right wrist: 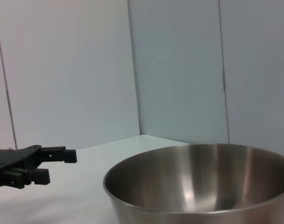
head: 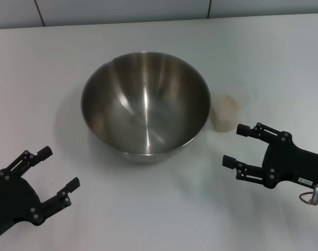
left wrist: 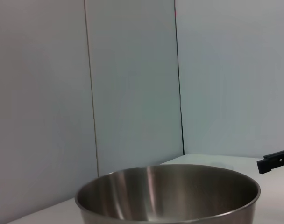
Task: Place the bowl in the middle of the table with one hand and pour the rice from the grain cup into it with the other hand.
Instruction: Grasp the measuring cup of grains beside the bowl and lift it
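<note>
Both the left gripper (head: 58, 168) and right gripper (head: 235, 146) gape wide, empty, flanking the bowl (head: 145, 104).

Soft, even light is bathing the plain white tabletop (head: 159, 219); bright streaks are glinting inside the large stainless-steel mixing bowl (head: 146, 104), faint shadows pooling beneath it.

Left gripper (head: 58, 170): sitting low at the near left, fingers spreading apart, gripping nothing. Right gripper (head: 236, 146): sitting at the near right, fingers pointing leftward, also spreading apart, gripping nothing.
</note>
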